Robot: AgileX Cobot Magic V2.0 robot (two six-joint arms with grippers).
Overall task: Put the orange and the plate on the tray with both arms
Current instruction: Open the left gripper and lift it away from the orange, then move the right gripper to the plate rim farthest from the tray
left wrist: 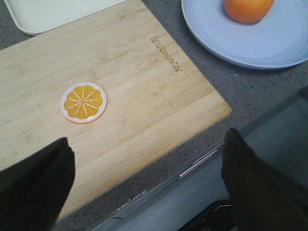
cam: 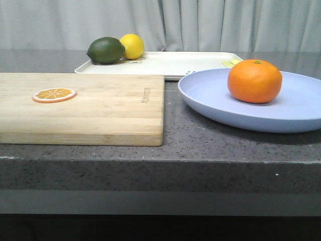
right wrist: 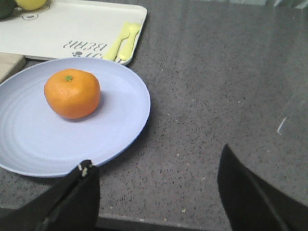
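Note:
The orange (cam: 255,81) sits on the lavender-blue plate (cam: 210,95) at the right of the counter; both also show in the right wrist view, the orange (right wrist: 72,93) on the plate (right wrist: 29,144). The cream tray (cam: 175,63) lies behind them, with its printed end in the right wrist view (right wrist: 82,29). My left gripper (left wrist: 147,139) is open and empty above the counter's front edge, by the cutting board. My right gripper (right wrist: 156,161) is open and empty above the bare counter, beside the plate's near rim. Neither gripper shows in the front view.
A wooden cutting board (cam: 100,108) with a flat orange slice (cam: 54,94) fills the left of the counter. A green avocado (cam: 106,50) and a yellow lemon (cam: 132,45) rest on the tray's far left end. The counter's front edge (cam: 160,158) is near.

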